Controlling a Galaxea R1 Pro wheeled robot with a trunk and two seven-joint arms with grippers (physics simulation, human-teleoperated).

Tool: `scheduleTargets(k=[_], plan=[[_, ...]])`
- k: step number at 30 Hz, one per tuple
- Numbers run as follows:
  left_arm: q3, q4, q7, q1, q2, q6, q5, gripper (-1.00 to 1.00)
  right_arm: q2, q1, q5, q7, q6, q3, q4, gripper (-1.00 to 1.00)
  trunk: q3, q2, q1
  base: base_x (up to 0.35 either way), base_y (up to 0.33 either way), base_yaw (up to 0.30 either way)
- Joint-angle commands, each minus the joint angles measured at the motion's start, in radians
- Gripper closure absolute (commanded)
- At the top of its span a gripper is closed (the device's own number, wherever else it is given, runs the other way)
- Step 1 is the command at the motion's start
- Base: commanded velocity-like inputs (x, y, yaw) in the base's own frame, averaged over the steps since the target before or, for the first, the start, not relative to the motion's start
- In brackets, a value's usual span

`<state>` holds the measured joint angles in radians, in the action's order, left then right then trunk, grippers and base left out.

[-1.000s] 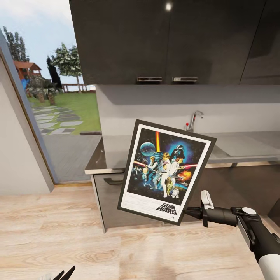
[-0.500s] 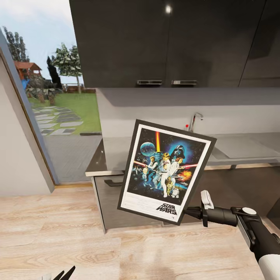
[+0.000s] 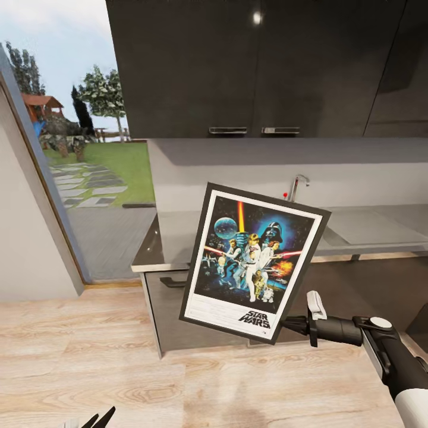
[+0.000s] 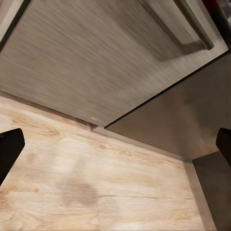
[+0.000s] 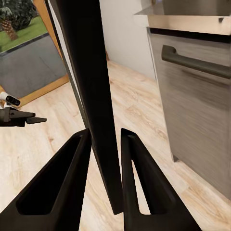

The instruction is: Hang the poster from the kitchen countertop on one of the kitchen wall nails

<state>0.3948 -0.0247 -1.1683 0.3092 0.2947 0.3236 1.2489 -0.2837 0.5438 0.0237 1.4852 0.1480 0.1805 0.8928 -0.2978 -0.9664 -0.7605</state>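
Pale wood-grain floor (image 3: 89, 362) spans the foreground of the head view, where the dark fingertips of the left end effector (image 3: 98, 418) show at the lower edge; in the left wrist view its 2 fingers stand wide apart with nothing between them. Right end effector (image 3: 289, 324): reaching in from the right, clamped on the lower right edge of the poster (image 3: 254, 263); in the right wrist view the 2 black fingers (image 5: 62, 187) press on either side of the thin, dark, edge-on frame (image 5: 91, 96). The poster is held in the air in front of the cabinets, face toward the camera, long axis near vertical with the top tilted to the right, title at the bottom. Flat rectangle, white border, thin black frame, dark blue scene. Behind it, grey brushed drawer fronts (image 3: 169, 309) with a dark bar handle (image 3: 173, 282) carry the glossy grey tabletop (image 3: 154, 246), with a chrome tap (image 3: 297, 184) further back. Above hang glossy dark wall cabinets (image 3: 238, 65); at far left a glazed opening shows lawn (image 3: 119, 166) and trees. Compared with 1.0 s ago, the cabinets and tap sit slightly differently in the picture, a camera shift; poster and right arm keep their place in the view.
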Motion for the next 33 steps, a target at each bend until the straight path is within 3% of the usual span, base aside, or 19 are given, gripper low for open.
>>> scheduleTargets(k=[1,15,33], plan=[[0.009,0.000,-0.001,0.001,0.000,0.006,0.007,-1.00,0.000,0.001,0.002,0.006,0.013,0.002,0.001,1.00,0.002,0.006,0.004,0.000,0.000,0.000],[0.009,0.000,-0.001,0.001,-0.002,0.005,0.007,-1.00,0.000,0.001,0.003,0.006,0.011,0.002,0.001,1.00,0.046,0.104,0.058,0.000,0.000,0.033],[0.009,0.000,-0.001,0.001,-0.002,0.005,0.007,-1.00,0.000,0.001,0.004,0.006,0.011,0.002,0.003,1.00,0.102,0.230,0.127,0.000,0.000,0.265]])
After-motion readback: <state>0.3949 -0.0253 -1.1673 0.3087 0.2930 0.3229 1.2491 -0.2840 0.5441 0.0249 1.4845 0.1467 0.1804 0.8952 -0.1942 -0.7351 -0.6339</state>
